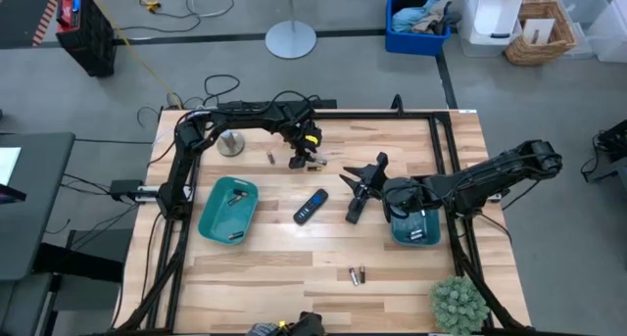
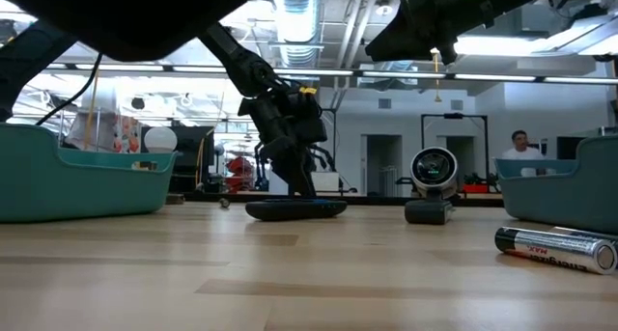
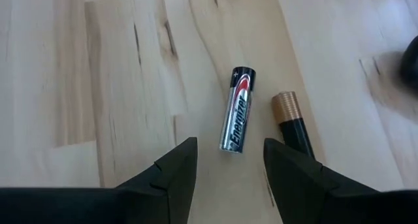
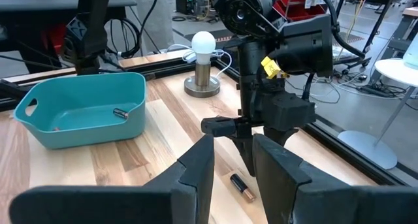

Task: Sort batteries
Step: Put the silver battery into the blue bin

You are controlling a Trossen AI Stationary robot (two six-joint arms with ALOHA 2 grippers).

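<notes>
Left pincer (image 3: 225,165) released, hovering over silver battery (image 3: 237,110) on counter (image 3: 117,67); right pincer (image 4: 234,160) released, above counter near right tray (image 1: 411,228).

A silver-and-black Energizer cell (image 3: 236,110) lies flat on the counter with a black, copper-capped cell (image 3: 291,121) just beside it, apart. Two more batteries (image 1: 357,274) lie together toward 6 o'clock, one (image 1: 270,158) toward 11 o'clock, and several more inside both teal trays.
</notes>
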